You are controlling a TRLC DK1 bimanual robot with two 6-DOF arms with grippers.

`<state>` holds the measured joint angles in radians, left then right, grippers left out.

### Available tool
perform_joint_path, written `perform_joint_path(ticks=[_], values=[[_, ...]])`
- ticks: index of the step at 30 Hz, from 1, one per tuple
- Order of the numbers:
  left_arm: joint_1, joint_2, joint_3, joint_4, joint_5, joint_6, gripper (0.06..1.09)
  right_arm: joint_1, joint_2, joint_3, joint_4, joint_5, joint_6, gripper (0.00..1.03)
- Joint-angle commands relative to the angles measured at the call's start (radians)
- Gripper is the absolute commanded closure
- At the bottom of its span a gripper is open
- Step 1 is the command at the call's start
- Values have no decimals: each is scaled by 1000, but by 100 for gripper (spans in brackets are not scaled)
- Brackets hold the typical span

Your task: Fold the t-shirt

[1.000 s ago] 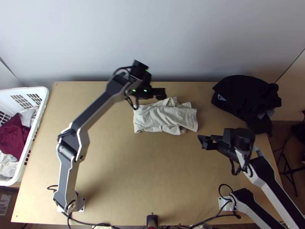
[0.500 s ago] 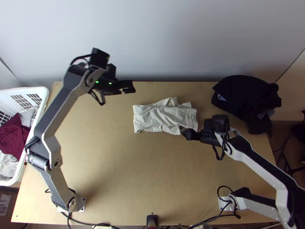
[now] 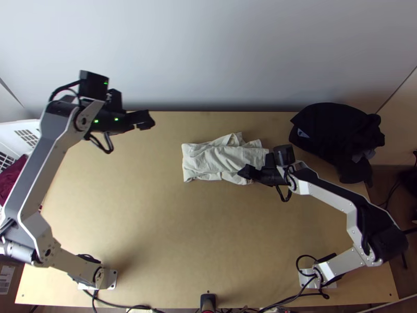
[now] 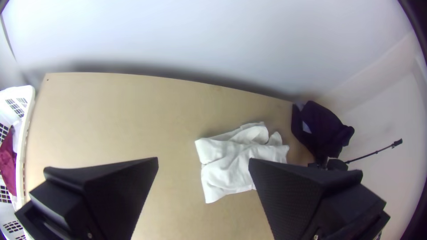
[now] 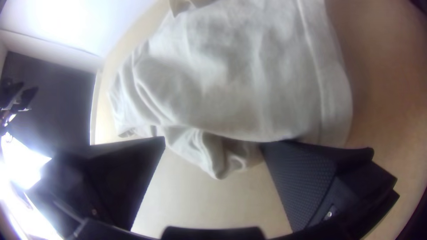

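Bench (image 3: pixel 182 235): near its far edge the t-shirt (image 3: pixel 206 160) is laid, folded but rumpled; presumably light and limp, best gripped at the stitched hem (image 5: pixel 321 95). Left gripper (image 4: pixel 203 161), right gripper (image 5: pixel 213 142): fingers spread apart, nothing clamped.

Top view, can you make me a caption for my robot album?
A pale t-shirt lies rumpled on the wooden table, right gripper at its edge, left gripper away from it.

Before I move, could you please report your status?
Left pincer open, off the rumpled t-shirt; right pincer open, at its near edge. Dark clothes piled clear, to its right.
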<state>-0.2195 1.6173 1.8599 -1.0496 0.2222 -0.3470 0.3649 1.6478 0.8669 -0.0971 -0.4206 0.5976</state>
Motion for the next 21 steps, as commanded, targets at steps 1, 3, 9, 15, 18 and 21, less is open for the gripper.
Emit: perform_joint_path(ticks=[1, 3, 9, 15, 18, 21], values=[[74, -100, -96, 14, -26, 3, 10, -40, 89, 29, 8, 0, -24, 4], [81, -132, -142, 42, -30, 9, 10, -55, 101, 43, 10, 28, -28, 4], [101, -181, -234, 108, -50, 25, 10, -89, 201, 173, 8, 54, -9, 4], [126, -181, -235, 128, -49, 39, 10, -43, 310, 359, -3, 57, 41, 4], [128, -183, -237, 129, -50, 49, 10, -1, 356, 454, -64, 55, 48, 4], [138, -186, -246, 129, -49, 65, 10, 37, 380, 514, -141, 57, -10, 25]])
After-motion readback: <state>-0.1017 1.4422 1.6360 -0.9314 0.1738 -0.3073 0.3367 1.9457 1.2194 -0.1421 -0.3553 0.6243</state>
